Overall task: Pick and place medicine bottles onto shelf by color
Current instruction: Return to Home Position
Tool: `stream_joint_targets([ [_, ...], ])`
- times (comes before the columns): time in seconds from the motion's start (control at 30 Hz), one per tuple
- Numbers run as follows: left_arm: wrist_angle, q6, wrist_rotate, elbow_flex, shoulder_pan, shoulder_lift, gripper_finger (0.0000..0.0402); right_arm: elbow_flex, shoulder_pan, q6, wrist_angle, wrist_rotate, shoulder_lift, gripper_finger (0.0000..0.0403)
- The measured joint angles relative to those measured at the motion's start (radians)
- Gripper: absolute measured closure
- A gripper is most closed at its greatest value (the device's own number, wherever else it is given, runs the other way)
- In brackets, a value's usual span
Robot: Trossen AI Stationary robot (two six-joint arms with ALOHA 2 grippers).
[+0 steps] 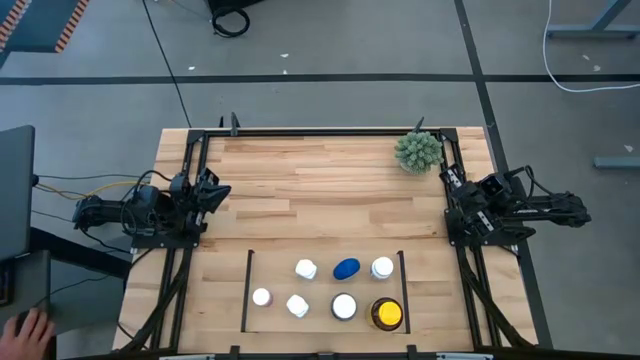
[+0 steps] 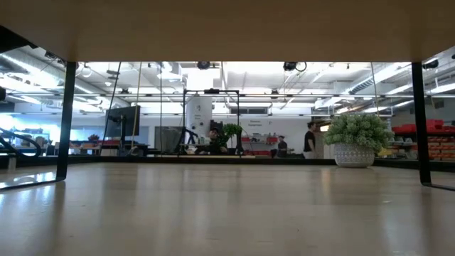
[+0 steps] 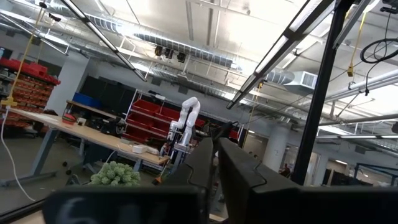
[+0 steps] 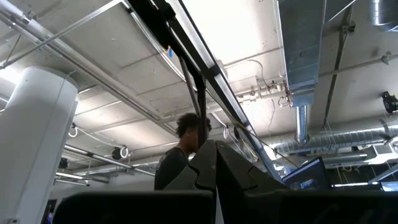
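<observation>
Several medicine bottles stand upright on top of the shelf (image 1: 275, 325), a raised light wood board between two thin black bars at the table's near edge. Most have white caps (image 1: 306, 268); one is blue (image 1: 346, 268), and a larger amber one has a yellow cap (image 1: 387, 314). My left gripper (image 1: 217, 190) (image 3: 216, 163) rests shut by the table's left rail, tilted upward, holding nothing. My right gripper (image 1: 449, 181) (image 4: 216, 167) rests shut by the right rail, also tilted upward and empty. Both are far from the bottles.
A spiky green plant (image 1: 417, 151) (image 2: 357, 139) in a pot stands at the far right corner. Black frame rails (image 1: 320, 131) run round the table. A person's hand (image 1: 30, 328) shows at the lower left, off the table. Bare wood lies between the arms.
</observation>
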Motion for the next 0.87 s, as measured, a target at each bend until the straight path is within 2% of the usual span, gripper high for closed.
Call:
stream_joint_targets([
  [0.87, 0.0, 0.0, 0.0, 0.0, 0.0, 0.0, 0.0372, 0.0, 0.0, 0.0, 0.0, 0.0, 0.0, 0.0397],
])
